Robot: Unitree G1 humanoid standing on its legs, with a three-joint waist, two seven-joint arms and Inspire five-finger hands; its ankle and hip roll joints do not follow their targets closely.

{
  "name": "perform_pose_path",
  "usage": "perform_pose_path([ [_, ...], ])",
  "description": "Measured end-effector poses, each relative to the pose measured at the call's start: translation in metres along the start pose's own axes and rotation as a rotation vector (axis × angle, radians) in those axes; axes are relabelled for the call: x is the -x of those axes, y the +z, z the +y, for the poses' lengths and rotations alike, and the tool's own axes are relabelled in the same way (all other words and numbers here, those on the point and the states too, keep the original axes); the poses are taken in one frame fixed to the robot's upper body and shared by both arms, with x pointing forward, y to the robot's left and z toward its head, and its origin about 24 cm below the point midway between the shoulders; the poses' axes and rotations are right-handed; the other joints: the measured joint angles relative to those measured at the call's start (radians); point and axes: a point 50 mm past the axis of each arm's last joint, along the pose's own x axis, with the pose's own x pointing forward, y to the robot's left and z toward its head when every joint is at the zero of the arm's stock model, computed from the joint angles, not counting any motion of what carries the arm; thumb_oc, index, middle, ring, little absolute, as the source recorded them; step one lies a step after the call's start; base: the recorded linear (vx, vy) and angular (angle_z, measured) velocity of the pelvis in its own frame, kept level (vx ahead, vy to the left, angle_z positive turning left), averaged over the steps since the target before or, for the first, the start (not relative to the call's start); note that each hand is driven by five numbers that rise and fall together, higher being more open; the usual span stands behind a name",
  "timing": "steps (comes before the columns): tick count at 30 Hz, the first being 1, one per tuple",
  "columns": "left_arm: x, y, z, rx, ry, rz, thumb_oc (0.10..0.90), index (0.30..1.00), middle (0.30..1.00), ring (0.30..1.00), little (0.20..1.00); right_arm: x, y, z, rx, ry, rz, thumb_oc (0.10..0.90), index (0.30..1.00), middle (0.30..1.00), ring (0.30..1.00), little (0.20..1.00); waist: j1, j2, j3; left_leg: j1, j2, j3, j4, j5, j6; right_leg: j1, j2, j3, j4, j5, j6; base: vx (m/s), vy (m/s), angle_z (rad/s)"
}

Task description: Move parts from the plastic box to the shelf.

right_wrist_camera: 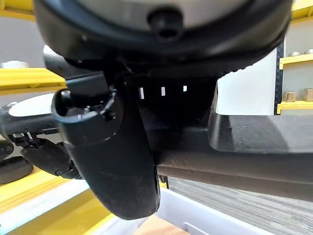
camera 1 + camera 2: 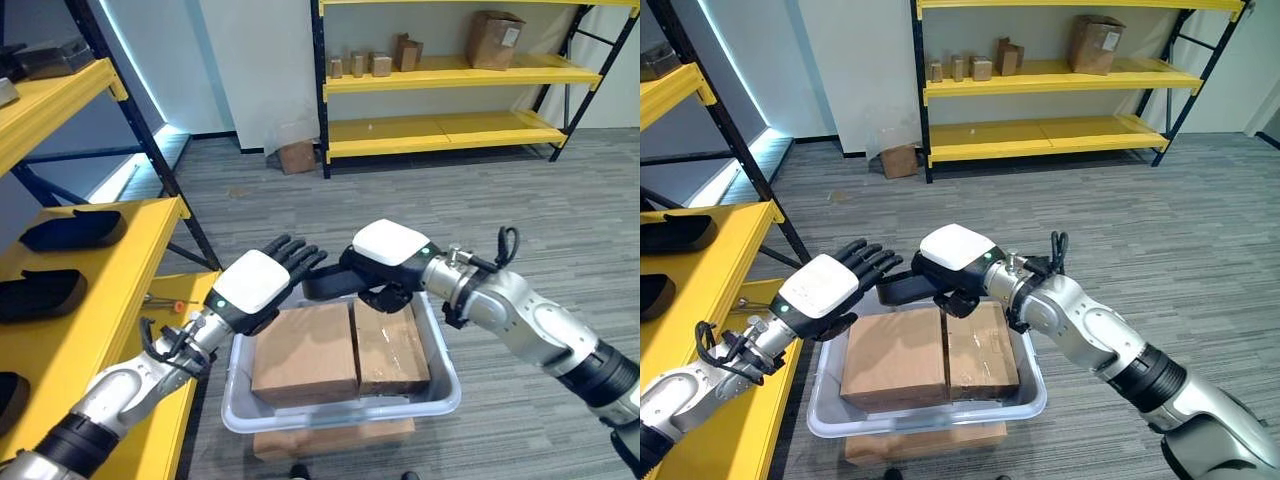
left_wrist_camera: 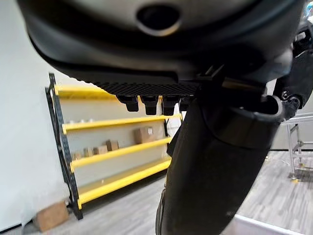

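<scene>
Dark part (image 2: 330,283) is up out of the plastic box (image 2: 440,385), clamped in the right hand (image 2: 392,258) fingers, its free end sticking out toward the left hand (image 2: 262,280). Left fingers are spread apart and relaxed, just beside that free end, nothing in them. Two cardboard boxes (image 2: 305,352) sit in the plastic box below both hands. Shelf (image 2: 120,260) is off past the left hand. Risk, as I read it: right hand letting go before the left fingers close, so the part drops back onto the cardboard.
</scene>
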Motion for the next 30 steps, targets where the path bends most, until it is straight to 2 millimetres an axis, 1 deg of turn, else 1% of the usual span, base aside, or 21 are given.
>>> perform_pose_path([
  [6,0.000,-0.001,-0.001,0.001,-0.003,0.022,0.900,1.000,1.000,1.000,1.000,0.000,0.004,-0.001,0.008,0.000,-0.022,0.400,0.300,0.300,0.300,0.300,-0.005,0.000,0.000,0.001,0.000,0.013,0.000,0.000,0.000,-0.007,0.001,0.014,0.000,0.003,0.000,0.00,-0.004,-0.07],
  [9,-0.003,0.000,-0.004,0.013,0.009,0.058,0.900,1.000,1.000,1.000,1.000,0.002,0.017,-0.007,0.028,-0.011,-0.080,0.400,0.300,0.300,0.300,0.300,-0.006,0.000,0.000,0.005,0.000,0.016,0.000,0.000,0.000,-0.006,0.001,0.018,0.000,0.003,0.000,0.00,-0.012,-0.04],
  [13,-0.003,-0.002,-0.006,0.015,-0.006,0.088,0.900,1.000,1.000,1.000,1.000,0.001,0.019,-0.008,0.025,-0.016,-0.093,0.400,0.300,0.300,0.300,0.300,-0.006,-0.001,0.000,0.008,0.001,0.017,0.000,0.000,0.000,-0.004,0.002,0.020,0.000,0.003,-0.001,0.00,-0.004,-0.01],
  [16,-0.005,-0.001,-0.013,0.068,0.003,0.115,0.900,1.000,1.000,1.000,1.000,0.001,0.020,-0.007,0.025,-0.017,-0.096,0.400,0.300,0.300,0.300,0.300,-0.006,-0.001,0.000,0.008,0.001,0.018,0.000,-0.001,0.000,-0.004,0.002,0.020,-0.001,0.003,-0.001,0.00,0.000,0.00],
  [19,-0.004,-0.003,-0.026,0.176,0.000,0.188,0.900,1.000,1.000,1.000,1.000,0.000,0.023,-0.008,0.024,-0.022,-0.114,0.400,0.300,0.300,0.300,0.300,-0.007,-0.002,-0.001,0.009,0.001,0.020,-0.003,-0.001,0.000,-0.005,0.002,0.023,-0.001,0.005,-0.002,0.00,0.000,0.00],
  [21,-0.005,-0.002,-0.033,0.286,0.015,0.236,0.900,1.000,1.000,1.000,1.000,-0.001,0.024,-0.008,0.023,-0.030,-0.127,0.400,0.300,0.300,0.300,0.300,-0.008,-0.003,-0.002,0.010,0.001,0.022,-0.003,-0.002,0.001,-0.005,0.002,0.024,-0.001,0.004,-0.002,0.00,0.000,0.00],
  [23,-0.007,0.005,-0.044,0.522,0.085,0.334,0.900,1.000,1.000,1.000,1.000,-0.003,0.027,-0.008,0.001,-0.049,-0.133,0.400,0.300,0.300,0.300,0.300,-0.007,-0.007,-0.004,0.010,0.001,0.023,-0.003,-0.003,0.001,-0.005,0.002,0.025,-0.001,0.005,-0.002,0.00,0.000,0.00],
  [26,-0.005,0.012,-0.054,0.735,0.144,0.424,0.900,1.000,1.000,1.000,1.000,-0.004,0.029,-0.007,-0.017,-0.063,-0.142,0.400,0.300,0.300,0.300,0.300,-0.007,-0.018,-0.010,0.011,0.002,0.023,-0.002,-0.004,0.001,-0.005,0.004,0.026,-0.001,0.004,-0.002,0.00,0.000,0.00],
  [30,-0.001,0.012,-0.057,0.832,0.124,0.435,0.900,1.000,1.000,1.000,1.000,-0.004,0.032,-0.001,-0.030,-0.072,-0.140,0.400,0.300,0.300,0.300,0.300,-0.005,-0.027,-0.013,0.010,0.003,0.023,-0.001,-0.004,0.001,-0.005,0.005,0.025,-0.004,0.004,-0.002,0.00,0.000,0.00],
])
